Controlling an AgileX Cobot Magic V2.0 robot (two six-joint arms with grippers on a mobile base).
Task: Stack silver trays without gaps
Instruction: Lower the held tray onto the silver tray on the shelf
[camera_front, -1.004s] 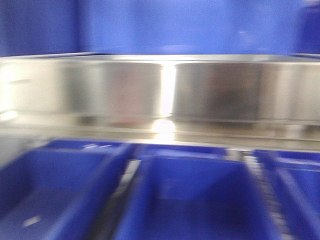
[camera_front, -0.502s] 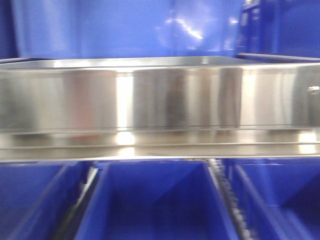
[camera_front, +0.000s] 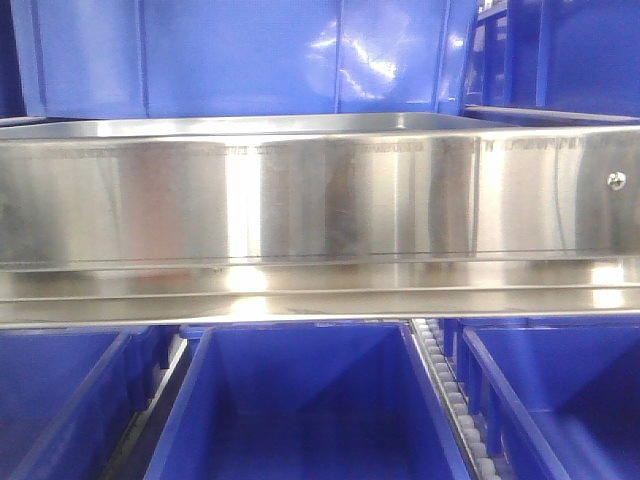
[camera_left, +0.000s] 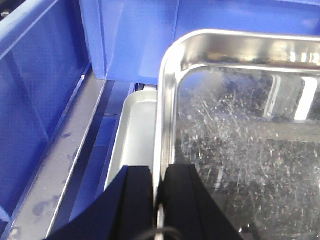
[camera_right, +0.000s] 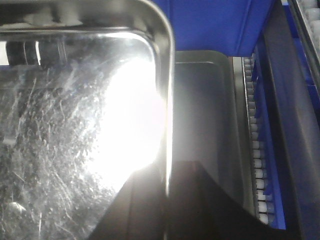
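Shelf panel (camera_front: 300, 200) shifted lower in front view, screw (camera_front: 617, 180) now showing; left gripper (camera_left: 159, 200) and right gripper (camera_right: 167, 200) each clamped on upper tray (camera_left: 240, 140) rims, above offset lower tray (camera_left: 132, 130).

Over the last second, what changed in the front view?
Everything in frame slid left and slightly down, then settled: the steel shelf panel sits lower, its screw came into frame, blur cleared. The blue bins and the silver tray rim behind the panel look unchanged. No earlier wrist views to compare grips.
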